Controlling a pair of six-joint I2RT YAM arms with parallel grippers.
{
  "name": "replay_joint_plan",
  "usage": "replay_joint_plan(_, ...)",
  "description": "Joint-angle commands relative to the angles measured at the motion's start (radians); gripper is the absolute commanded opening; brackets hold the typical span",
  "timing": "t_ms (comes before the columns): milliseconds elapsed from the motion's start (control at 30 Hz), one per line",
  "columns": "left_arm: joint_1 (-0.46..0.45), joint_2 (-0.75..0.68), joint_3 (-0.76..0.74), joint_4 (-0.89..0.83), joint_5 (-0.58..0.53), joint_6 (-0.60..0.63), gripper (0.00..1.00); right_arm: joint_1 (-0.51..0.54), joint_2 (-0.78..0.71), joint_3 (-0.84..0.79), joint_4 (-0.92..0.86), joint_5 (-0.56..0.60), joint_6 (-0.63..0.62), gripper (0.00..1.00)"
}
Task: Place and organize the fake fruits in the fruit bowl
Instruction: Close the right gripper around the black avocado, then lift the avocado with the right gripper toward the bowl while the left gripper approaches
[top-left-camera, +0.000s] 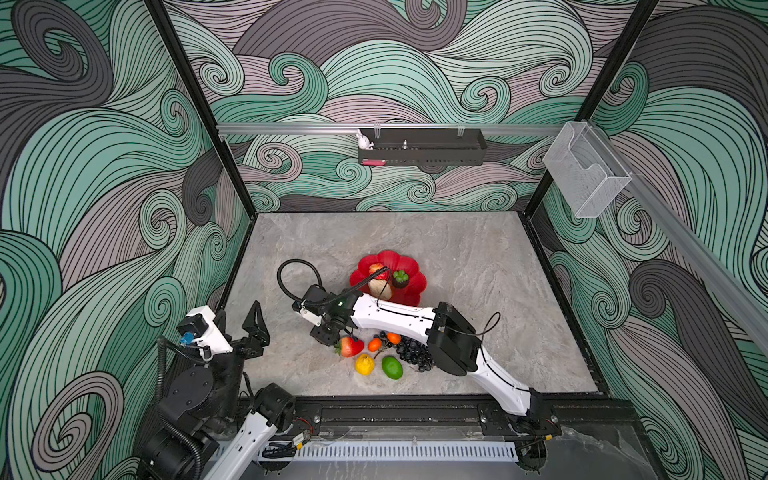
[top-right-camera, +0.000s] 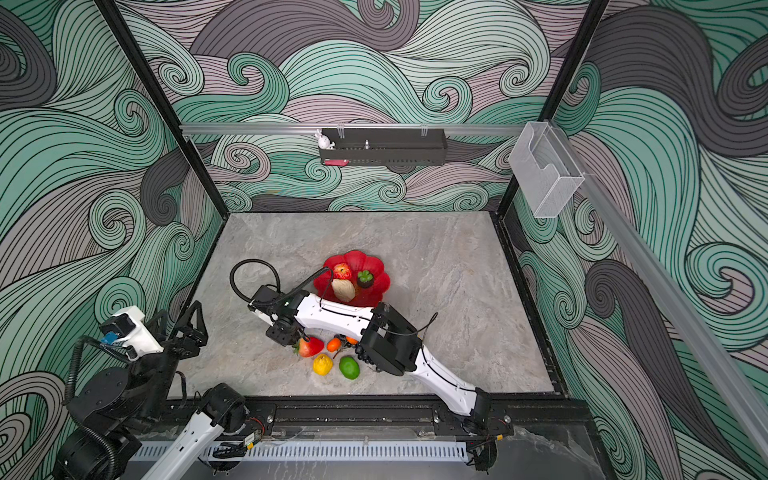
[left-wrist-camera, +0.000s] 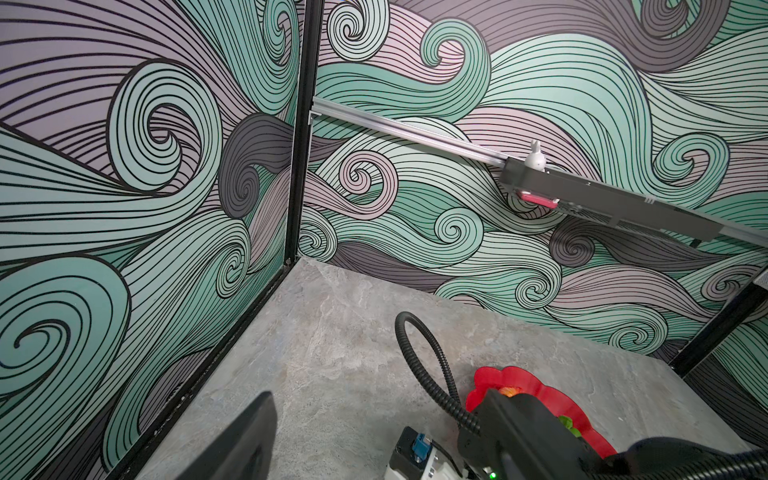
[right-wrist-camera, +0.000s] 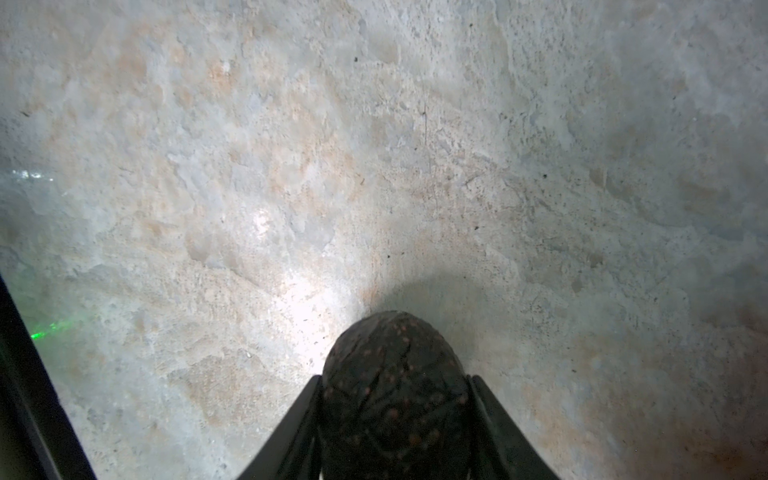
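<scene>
The red flower-shaped fruit bowl holds a red apple, a cream piece and a dark fruit with a green top. In front of it on the table lie a strawberry, two small orange fruits, a lemon, a lime and a grape bunch. My right gripper points down beside the strawberry, shut on a dark brown bumpy fruit just above the table. My left gripper stands open and empty at the left.
The right arm lies across the bowl's near rim, and its cable loops to the bowl's left. A black tray and a clear box hang on the walls. In the left wrist view one finger shows over bare table.
</scene>
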Motion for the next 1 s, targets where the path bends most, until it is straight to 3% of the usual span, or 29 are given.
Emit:
replay_joint_plan(0,0.002,0.017,-0.003,-0.01,-0.026,-0.004,0.79,-0.015,-0.026,0.037,-0.034,0.02,0.047,0.47)
replay_joint_plan(300,0.004,0.04,-0.018,0.021,0.004,-0.002,0.82,-0.104,-0.203,0.041,-0.034,-0.02,0.215,0.47)
replay_joint_plan(433,0.004,0.066,-0.041,0.066,0.09,-0.005,0.83,-0.152,-0.325,-0.068,0.059,-0.026,0.331,0.48)
replay_joint_plan(633,0.004,0.235,-0.064,0.188,0.313,-0.012,0.84,-0.258,-0.575,-0.395,0.303,-0.05,0.551,0.48)
replay_joint_plan(733,0.003,0.345,-0.092,0.318,0.494,-0.039,0.84,-0.32,-0.706,-0.579,0.429,-0.053,0.662,0.48)
replay_joint_plan(967,-0.009,0.685,-0.093,0.599,0.799,-0.114,0.82,-0.464,-0.991,-0.949,0.616,-0.037,0.873,0.47)
